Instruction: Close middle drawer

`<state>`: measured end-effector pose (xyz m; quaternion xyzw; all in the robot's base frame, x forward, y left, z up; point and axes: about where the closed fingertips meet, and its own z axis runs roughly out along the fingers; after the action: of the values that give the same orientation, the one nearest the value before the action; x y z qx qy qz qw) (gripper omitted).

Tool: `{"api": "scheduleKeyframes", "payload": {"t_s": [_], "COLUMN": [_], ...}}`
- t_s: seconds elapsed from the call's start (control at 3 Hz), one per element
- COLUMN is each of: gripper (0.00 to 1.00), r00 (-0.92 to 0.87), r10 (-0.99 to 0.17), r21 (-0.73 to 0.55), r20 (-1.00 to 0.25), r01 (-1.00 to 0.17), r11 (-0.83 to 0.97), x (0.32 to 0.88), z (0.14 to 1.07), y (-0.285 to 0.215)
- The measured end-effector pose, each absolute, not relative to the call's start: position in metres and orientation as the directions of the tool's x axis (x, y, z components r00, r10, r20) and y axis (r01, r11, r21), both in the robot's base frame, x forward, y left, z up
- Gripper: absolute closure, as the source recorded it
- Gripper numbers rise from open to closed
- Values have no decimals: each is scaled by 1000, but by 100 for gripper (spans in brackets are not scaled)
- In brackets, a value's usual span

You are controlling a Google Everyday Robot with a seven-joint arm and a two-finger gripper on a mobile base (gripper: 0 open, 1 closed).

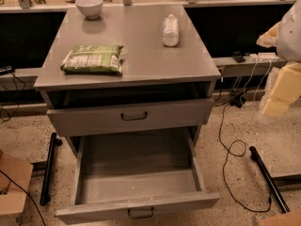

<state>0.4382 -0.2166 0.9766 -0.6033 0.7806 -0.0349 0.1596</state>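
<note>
Plainly, the closing push is not yet begun: the middle drawer (136, 185) stands pulled far out of the grey cabinet at 6 o'clock in the view, its deep tray bare and its low front panel nearly at the bottom edge. Its small dark bail handle (140, 213) sits at the centre of that front. Above it the top drawer (131, 119), with the taller front, is ajar by a little.

The hand (275, 102) hangs at 3 o'clock, at the right edge, well apart from the cabinet and touching nothing. We see only pale blocky shapes there, but it is spread wide.

We judge the step in hand to be the approach. The next move calls for bringing the hand round toward 6 o'clock, in front of the low panel near the handle, then pressing straight toward 12 o'clock so the tray runs in square rather than skewing on its slides. The black cables (230, 149) on the floor at 4 o'clock lie along that path and want avoiding.

On the surface (141, 55) rest a white bowl (89, 6) at 11 o'clock, a green snack bag (92, 59) at 10 o'clock and a white bottle (170, 30) at 1 o'clock; none needs touching
</note>
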Motion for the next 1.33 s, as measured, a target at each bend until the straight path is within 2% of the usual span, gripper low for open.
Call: {"api": "scheduleKeyframes", "payload": {"t_s": [0.33, 0.67, 1.33], "gripper": [0, 17, 63], "r00": [-221, -221, -183], "r10": [-953, -953, -930], "r21": [-247, -247, -130], "r20": [-207, -207, -318], "r01": [-931, -931, -964], "r11": [270, 270, 234], "x": [438, 438, 427], "z": [977, 977, 930], "y": [-217, -217, -182]}}
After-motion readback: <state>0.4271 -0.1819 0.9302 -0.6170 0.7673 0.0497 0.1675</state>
